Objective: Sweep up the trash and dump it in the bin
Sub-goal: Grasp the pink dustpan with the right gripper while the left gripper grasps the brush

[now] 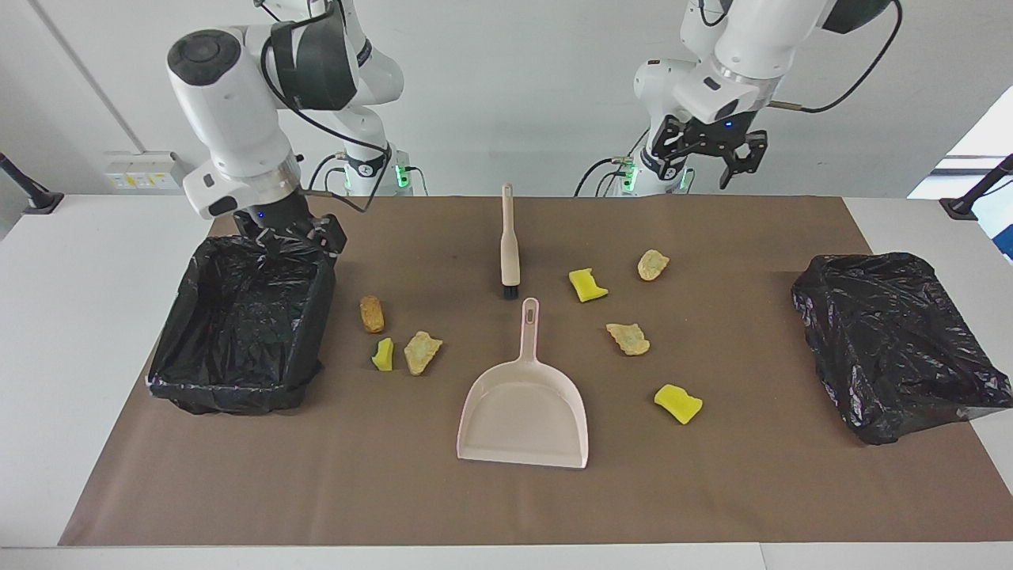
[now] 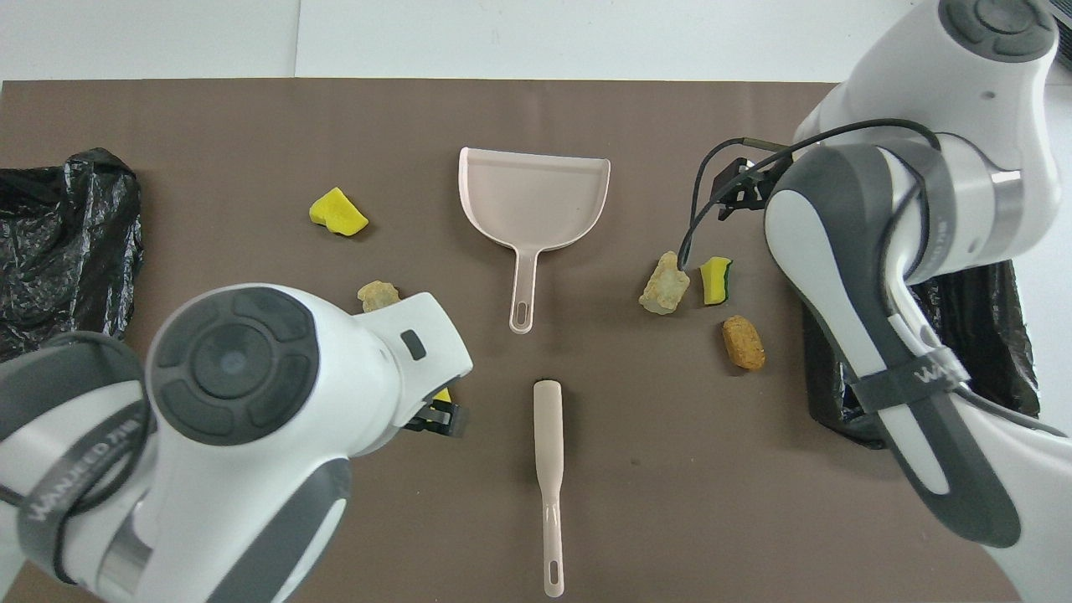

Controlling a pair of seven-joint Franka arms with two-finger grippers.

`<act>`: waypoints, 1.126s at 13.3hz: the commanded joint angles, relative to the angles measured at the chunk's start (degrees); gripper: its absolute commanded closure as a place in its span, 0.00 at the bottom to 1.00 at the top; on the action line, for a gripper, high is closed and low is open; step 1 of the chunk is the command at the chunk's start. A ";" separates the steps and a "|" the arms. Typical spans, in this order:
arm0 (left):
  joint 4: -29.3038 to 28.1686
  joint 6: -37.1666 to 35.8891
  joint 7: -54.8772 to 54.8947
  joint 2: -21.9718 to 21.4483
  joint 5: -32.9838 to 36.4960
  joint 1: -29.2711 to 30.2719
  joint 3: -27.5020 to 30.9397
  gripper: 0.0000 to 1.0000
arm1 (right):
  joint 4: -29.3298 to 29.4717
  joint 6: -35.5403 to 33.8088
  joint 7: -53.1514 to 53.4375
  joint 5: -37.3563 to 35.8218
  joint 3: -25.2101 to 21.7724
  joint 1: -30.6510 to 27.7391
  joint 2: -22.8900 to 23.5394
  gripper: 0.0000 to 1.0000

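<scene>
Over the bin's (image 1: 237, 332) rim hangs the right gripper (image 1: 289, 229), left gripper (image 1: 712, 154) raised.

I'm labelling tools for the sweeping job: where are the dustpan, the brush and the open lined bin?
dustpan (image 1: 522, 412), facing view, on its flat pan floor.
brush (image 1: 510, 237), facing view, midway along its beige handle.
open lined bin (image 1: 305, 317), facing view, on its bag-covered side wall toward the scraps.
</scene>
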 commanded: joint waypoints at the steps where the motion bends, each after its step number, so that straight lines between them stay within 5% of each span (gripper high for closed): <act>1: -8.65 6.90 -4.62 -2.76 -0.78 -6.61 1.12 0.00 | 3.92 0.20 4.86 6.27 1.26 2.56 5.19 0.00; 7: -21.58 27.55 -17.81 1.54 -0.87 -19.89 1.03 0.00 | 4.27 3.97 11.19 9.28 3.64 8.80 9.95 0.00; 15: -22.64 32.66 -23.26 7.34 -1.13 -23.16 0.86 0.00 | 5.86 9.69 11.29 6.49 4.43 14.08 13.38 0.00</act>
